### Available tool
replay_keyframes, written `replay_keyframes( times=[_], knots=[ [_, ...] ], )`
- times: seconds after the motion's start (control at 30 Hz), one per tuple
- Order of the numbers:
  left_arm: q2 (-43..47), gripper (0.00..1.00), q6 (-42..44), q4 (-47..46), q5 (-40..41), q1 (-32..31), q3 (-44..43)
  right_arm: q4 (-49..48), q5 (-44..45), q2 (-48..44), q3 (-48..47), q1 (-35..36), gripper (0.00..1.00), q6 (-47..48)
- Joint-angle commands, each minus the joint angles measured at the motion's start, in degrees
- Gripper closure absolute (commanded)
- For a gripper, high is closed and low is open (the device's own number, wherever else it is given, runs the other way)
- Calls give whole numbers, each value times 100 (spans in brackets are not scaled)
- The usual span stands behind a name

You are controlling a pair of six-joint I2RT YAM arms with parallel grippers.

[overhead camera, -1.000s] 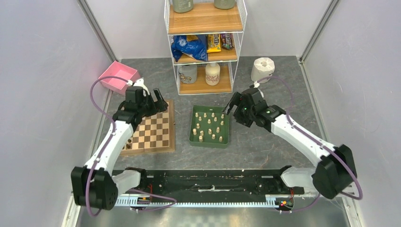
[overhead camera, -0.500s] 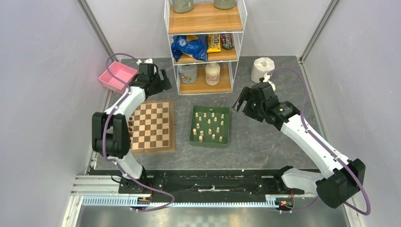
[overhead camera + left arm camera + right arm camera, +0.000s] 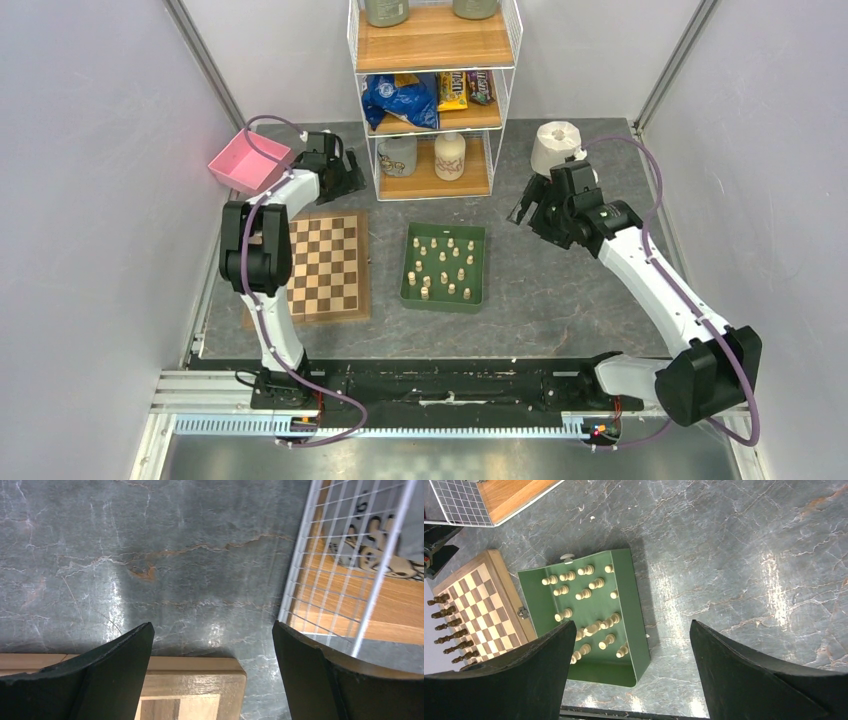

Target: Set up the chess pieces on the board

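Currently my left gripper (image 3: 212, 630) and right gripper (image 3: 632, 630) gape empty; reaching wide into the green tray (image 3: 628, 595) could topple crowded chess pieces (image 3: 564, 614).

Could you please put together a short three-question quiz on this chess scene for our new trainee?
1. True or false: the cream pieces stand on the board.
2. Where are the dark pieces? A) scattered on the tabletop; B) lined up along one edge of the board; C) on the wire shelf.
3. What do the left gripper and the right gripper hold?

Key
1. False: they are in the green tray.
2. B.
3. Nothing; both are open and empty.
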State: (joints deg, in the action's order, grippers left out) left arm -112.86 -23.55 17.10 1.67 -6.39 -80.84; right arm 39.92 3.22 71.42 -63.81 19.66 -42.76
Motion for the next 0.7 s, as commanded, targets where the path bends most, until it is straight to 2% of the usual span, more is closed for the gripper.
replay_keyframes(
  times=[0.0, 0.2, 0.67],
  knots=[
    [-218, 4, -129, 64, 143, 53, -362, -11, -193, 64, -186, -98, 8, 145],
    [-292, 6, -137, 83, -108, 59, -217, -11, -259, 201, -176, -142, 8, 166],
    [161, 11, -119, -80, -457, 59, 753, -11, -303, 312, -176, -191, 7, 238]
  ],
)
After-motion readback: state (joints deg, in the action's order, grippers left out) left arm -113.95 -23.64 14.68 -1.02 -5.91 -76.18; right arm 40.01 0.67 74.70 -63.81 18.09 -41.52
